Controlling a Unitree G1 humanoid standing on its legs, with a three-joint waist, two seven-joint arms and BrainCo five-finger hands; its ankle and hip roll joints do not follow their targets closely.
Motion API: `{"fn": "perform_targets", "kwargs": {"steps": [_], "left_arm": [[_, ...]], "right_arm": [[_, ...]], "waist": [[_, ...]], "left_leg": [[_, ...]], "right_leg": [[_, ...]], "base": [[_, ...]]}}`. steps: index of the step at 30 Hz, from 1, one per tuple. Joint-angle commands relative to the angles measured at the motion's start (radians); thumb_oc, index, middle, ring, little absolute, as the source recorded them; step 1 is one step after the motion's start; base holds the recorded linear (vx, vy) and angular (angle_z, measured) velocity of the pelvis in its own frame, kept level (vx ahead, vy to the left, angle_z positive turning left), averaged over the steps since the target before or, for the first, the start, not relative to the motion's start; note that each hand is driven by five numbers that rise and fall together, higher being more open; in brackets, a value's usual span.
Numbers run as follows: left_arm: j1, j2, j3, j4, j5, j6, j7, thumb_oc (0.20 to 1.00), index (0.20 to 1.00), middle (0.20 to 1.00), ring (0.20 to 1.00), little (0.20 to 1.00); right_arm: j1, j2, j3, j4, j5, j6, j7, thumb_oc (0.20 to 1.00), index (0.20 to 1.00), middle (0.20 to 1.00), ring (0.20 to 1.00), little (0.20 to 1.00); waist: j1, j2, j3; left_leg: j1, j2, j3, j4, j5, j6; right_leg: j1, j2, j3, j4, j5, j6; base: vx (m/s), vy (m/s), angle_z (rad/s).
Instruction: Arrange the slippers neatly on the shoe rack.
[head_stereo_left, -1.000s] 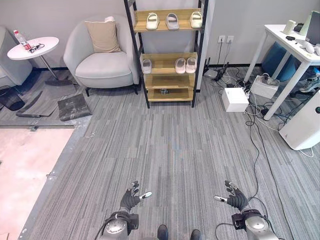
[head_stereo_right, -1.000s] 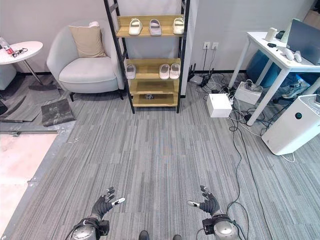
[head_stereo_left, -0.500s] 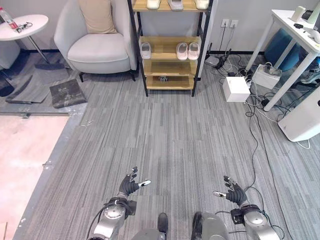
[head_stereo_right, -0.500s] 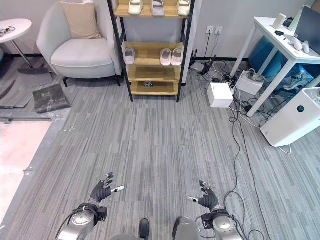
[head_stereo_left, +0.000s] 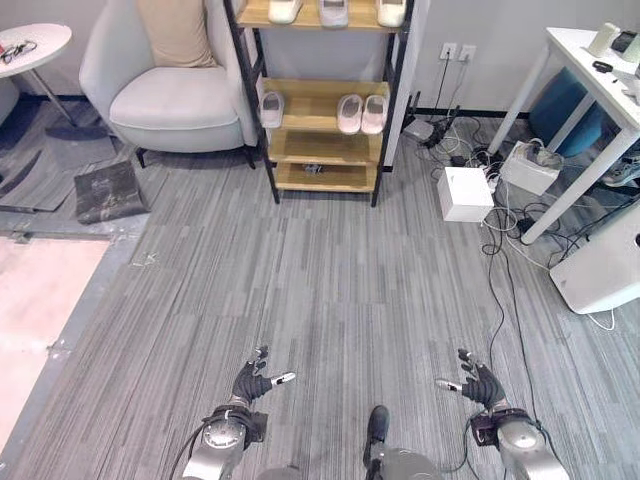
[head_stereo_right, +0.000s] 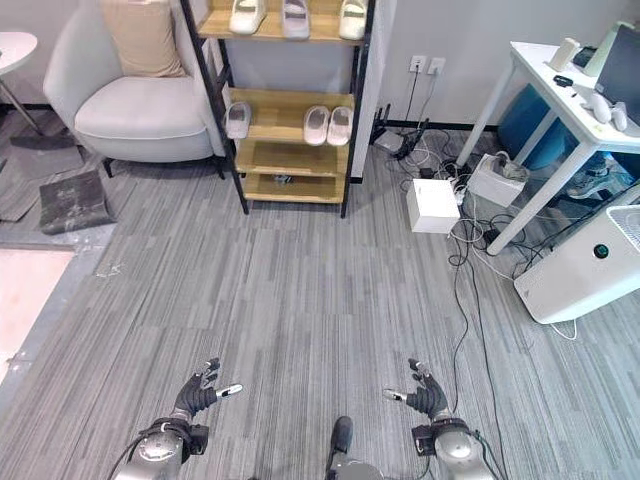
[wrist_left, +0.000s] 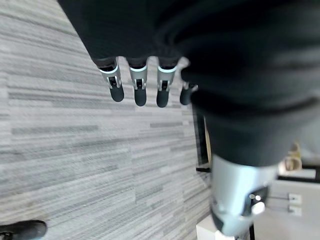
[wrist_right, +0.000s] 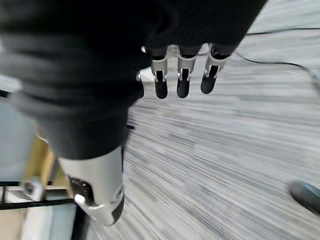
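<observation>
Both robot hands are hanging low over the grey striped carpet, well short of the shoe rack (head_stereo_left: 322, 95). The left robot hand (head_stereo_left: 252, 382) has its fingers spread loose with nothing in them, thumb sticking out to the side, and the left wrist view backs that up: straight fingers over bare carpet. The right robot hand (head_stereo_left: 480, 383) is the same deal, fingers relaxed and apart, holding nothing.

The slippers are all already on the rack at the far wall. Top shelf has three light ones (head_stereo_right: 283, 15) in a row. The middle shelf has a single slipper (head_stereo_left: 271, 108) off at the left end and a pinkish pair (head_stereo_left: 361, 112) side by side toward the right. Something small and dark sits on the bottom shelf, can't tell what it is.

A grey armchair (head_stereo_left: 165, 85) with a beige cushion (head_stereo_left: 177, 30) stands just left of the rack. Off to the right there's a white box (head_stereo_left: 466, 193) on the floor among a tangle of cables, and a white desk (head_stereo_left: 590, 70) beyond that.
</observation>
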Motion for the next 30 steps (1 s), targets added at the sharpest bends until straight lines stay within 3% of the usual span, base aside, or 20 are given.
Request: {"fn": "perform_targets", "kwargs": {"steps": [1,2,3,4,5,6,10,16,17,18,19,21,22,23,24,29,30], "left_arm": [[-0.046,0.03,0.011,-0.051,-0.005,-0.037,0.01,1.0,1.0,1.0,1.0,1.0],[-0.054,0.034,0.007,-0.05,-0.004,-0.035,0.012,1.0,1.0,1.0,1.0,1.0],[-0.054,0.034,0.007,-0.05,-0.004,-0.035,0.012,1.0,1.0,1.0,1.0,1.0],[-0.054,0.037,0.005,-0.045,0.005,-0.035,0.015,1.0,1.0,1.0,1.0,1.0],[-0.051,0.039,0.005,-0.047,0.01,-0.034,0.015,1.0,1.0,1.0,1.0,1.0],[-0.046,0.04,0.003,-0.048,0.02,-0.028,0.016,1.0,1.0,1.0,1.0,1.0],[-0.044,0.044,0.015,-0.037,0.046,-0.014,0.015,1.0,1.0,1.0,1.0,1.0],[-0.024,0.041,0.018,-0.04,0.028,-0.018,0.012,1.0,1.0,1.0,1.0,1.0],[-0.02,0.043,0.009,-0.037,0.034,-0.015,0.006,1.0,1.0,1.0,1.0,1.0],[-0.02,0.044,0.008,-0.036,0.034,-0.015,0.006,1.0,1.0,1.0,1.0,1.0],[-0.018,0.051,0.001,-0.046,0.036,-0.016,0.004,1.0,1.0,1.0,1.0,1.0],[-0.022,0.058,-0.009,-0.051,0.035,-0.018,0.005,1.0,1.0,1.0,1.0,1.0],[-0.024,0.057,-0.014,-0.054,0.034,-0.018,0.004,1.0,1.0,1.0,1.0,1.0],[-0.024,0.057,-0.014,-0.054,0.034,-0.018,0.004,1.0,1.0,1.0,1.0,1.0],[-0.02,0.06,-0.018,-0.069,0.033,-0.017,0.001,1.0,1.0,1.0,1.0,1.0],[-0.023,0.058,-0.017,-0.081,0.023,-0.017,-0.001,1.0,1.0,1.0,1.0,1.0],[-0.03,0.054,-0.017,-0.07,0.028,-0.018,-0.001,1.0,1.0,1.0,1.0,1.0]], "right_arm": [[-0.011,-0.038,-0.008,-0.058,0.035,-0.038,-0.001,1.0,1.0,1.0,1.0,1.0],[-0.008,-0.036,-0.008,-0.053,0.042,-0.036,-0.003,1.0,1.0,1.0,1.0,1.0],[-0.008,-0.036,-0.008,-0.053,0.042,-0.036,-0.003,1.0,1.0,1.0,1.0,1.0],[-0.006,-0.032,-0.007,-0.058,0.045,-0.04,-0.003,1.0,1.0,1.0,1.0,1.0],[-0.003,-0.03,-0.005,-0.054,0.042,-0.041,-0.004,1.0,1.0,1.0,1.0,1.0],[-0.001,-0.027,-0.001,-0.05,0.039,-0.042,-0.006,1.0,1.0,1.0,1.0,1.0],[-0.007,-0.019,0.005,-0.053,0.032,-0.04,-0.008,1.0,1.0,1.0,1.0,1.0],[-0.037,0.016,0.032,-0.051,0.018,-0.036,-0.004,1.0,1.0,1.0,1.0,1.0],[-0.046,0.039,0.035,-0.056,0.023,-0.033,0.0,1.0,1.0,1.0,1.0,1.0],[-0.046,0.039,0.034,-0.056,0.023,-0.033,0.0,1.0,1.0,1.0,1.0,1.0],[-0.056,0.049,0.045,-0.063,0.022,-0.032,0.009,1.0,1.0,1.0,1.0,1.0],[-0.069,0.054,0.055,-0.065,0.01,-0.029,0.014,1.0,1.0,1.0,1.0,1.0],[-0.068,0.054,0.054,-0.064,0.007,-0.028,0.015,1.0,1.0,1.0,1.0,1.0],[-0.068,0.054,0.054,-0.064,0.007,-0.028,0.015,1.0,1.0,1.0,1.0,1.0],[-0.057,0.058,0.046,-0.063,0.003,-0.023,0.015,1.0,1.0,1.0,1.0,1.0],[-0.039,0.056,0.036,-0.06,0.012,-0.016,0.017,1.0,1.0,1.0,1.0,1.0],[-0.038,0.056,0.038,-0.05,0.014,-0.019,0.016,1.0,1.0,1.0,1.0,1.0]], "waist": [[0.011,-0.011,0.056],[0.025,-0.026,0.068],[0.025,-0.027,0.067],[0.034,-0.04,0.064],[0.039,-0.038,0.06],[0.045,-0.029,0.053],[0.054,-0.01,0.033],[0.072,-0.026,-0.012],[0.076,-0.037,-0.022],[0.078,-0.038,-0.022],[0.078,-0.039,-0.017],[0.071,-0.032,0.0],[0.061,-0.021,0.004],[0.062,-0.021,0.006],[0.044,0.003,0.015],[0.015,0.023,0.035],[0.005,0.017,0.041]], "left_leg": [[0.062,-0.042,0.027,-0.067,0.132,0.042],[-0.032,-0.039,0.05,-0.124,0.091,0.065],[-0.032,-0.04,0.05,-0.125,0.092,0.065],[-0.076,-0.048,0.057,-0.215,0.042,0.091],[-0.091,-0.041,0.058,-0.293,0.051,0.095],[-0.106,-0.016,0.061,-0.431,0.126,0.088],[-0.134,0.006,0.085,-0.666,0.25,0.069],[-0.099,-0.02,0.091,-0.644,0.248,0.099],[-0.087,-0.038,0.106,-0.603,0.204,0.126],[-0.088,-0.039,0.109,-0.6,0.202,0.127],[-0.072,-0.054,0.119,-0.568,0.163,0.155],[-0.033,-0.073,0.123,-0.553,0.129,0.183],[-0.014,-0.074,0.123,-0.555,0.122,0.192],[-0.013,-0.075,0.124,-0.555,0.122,0.193],[0.043,-0.074,0.115,-0.573,0.098,0.206],[0.136,-0.075,0.085,-0.612,0.071,0.202],[0.171,-0.083,0.072,-0.621,0.05,0.193]], "right_leg": [[0.05,-0.014,0.012,0.053,-0.143,0.097],[0.083,-0.016,0.013,0.041,-0.163,0.098],[0.082,-0.016,0.013,0.041,-0.163,0.098],[0.105,-0.014,0.019,0.028,-0.18,0.104],[0.114,-0.007,0.026,0.023,-0.188,0.109],[0.135,0.009,0.03,0.015,-0.203,0.112],[0.186,0.042,0.053,0.003,-0.237,0.115],[0.224,0.022,0.092,0.045,-0.275,0.139],[0.215,-0.015,0.1,0.129,-0.273,0.166],[0.213,-0.017,0.102,0.133,-0.275,0.167],[0.156,-0.052,0.112,0.291,-0.221,0.193],[0.086,-0.087,0.118,0.447,-0.127,0.22],[0.066,-0.099,0.115,0.502,-0.078,0.223],[0.066,-0.1,0.115,0.504,-0.079,0.224],[0.018,-0.108,0.11,0.592,-0.05,0.215],[-0.07,-0.111,0.06,0.506,-0.089,0.198],[-0.124,-0.103,0.049,0.341,-0.09,0.192]], "base": [[0.23,-0.088,-0.13],[0.17,-0.052,0.12],[0.37,-0.066,0.31],[0.3,0.005,0.35],[0.44,0.035,0.17],[0.34,0.075,0.08],[0.34,0.101,-0.08],[0.31,0.161,-0.34],[0.22,0.149,-0.12],[0.37,0.294,-0.01],[0.22,0.22,-0.04],[0.25,0.248,-0.15],[0.14,0.139,-0.08],[0.24,0.184,0.07],[0.27,0.152,0.19],[0.3,0.037,0.12],[0.36,-0.109,0.09]]}}
